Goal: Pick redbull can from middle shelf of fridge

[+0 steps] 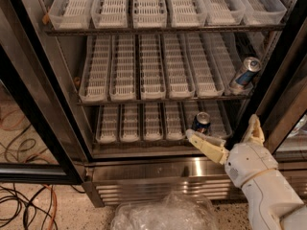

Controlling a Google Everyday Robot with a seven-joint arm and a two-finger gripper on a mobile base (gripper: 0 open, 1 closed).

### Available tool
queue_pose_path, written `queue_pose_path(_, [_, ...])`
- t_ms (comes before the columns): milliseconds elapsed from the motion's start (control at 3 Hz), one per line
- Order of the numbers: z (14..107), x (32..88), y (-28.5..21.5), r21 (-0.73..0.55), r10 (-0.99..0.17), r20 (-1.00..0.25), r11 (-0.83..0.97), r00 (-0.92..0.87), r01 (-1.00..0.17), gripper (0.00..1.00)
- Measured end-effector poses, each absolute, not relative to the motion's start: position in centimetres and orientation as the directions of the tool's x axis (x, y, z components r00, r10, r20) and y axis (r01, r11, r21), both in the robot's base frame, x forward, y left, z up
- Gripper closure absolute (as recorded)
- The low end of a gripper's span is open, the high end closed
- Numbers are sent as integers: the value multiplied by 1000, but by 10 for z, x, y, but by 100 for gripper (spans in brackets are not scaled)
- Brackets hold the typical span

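The redbull can (244, 74) is silver and light blue and stands at the right end of the middle shelf (153, 71), leaning slightly. My gripper (224, 134) hangs low at the right, in front of the bottom rack, well below the can. It is open, its two pale fingers spread wide, one finger (206, 145) pointing left and the other finger (254, 128) pointing up, with nothing between them. The fridge (144, 104) stands open in front of me.
A darker navy can (201, 122) stands on the bottom rack just behind my left finger. White lane trays (144, 4) line the top rack. A black door frame (33, 104) runs along the left. Crumpled clear plastic (163, 214) and cables (24, 205) lie on the floor.
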State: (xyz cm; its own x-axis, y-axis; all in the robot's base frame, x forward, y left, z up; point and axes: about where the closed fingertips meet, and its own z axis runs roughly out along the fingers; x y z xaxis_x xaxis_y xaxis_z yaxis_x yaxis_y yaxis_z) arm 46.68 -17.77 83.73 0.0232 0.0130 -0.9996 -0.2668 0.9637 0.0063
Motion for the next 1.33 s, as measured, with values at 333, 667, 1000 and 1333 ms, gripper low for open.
queue_pose_path(333, [837, 467, -178, 6, 13, -1000, 964, 23, -267, 0])
queue_pose_path(667, [844, 474, -179, -3, 9, -999, 968, 44, -252, 0])
queue_pose_path(1000, [868, 496, -174, 24, 49, -993, 976, 109, -215, 0])
queue_pose_path(1333, [868, 497, -175, 19, 43, -993, 978, 113, -208, 0])
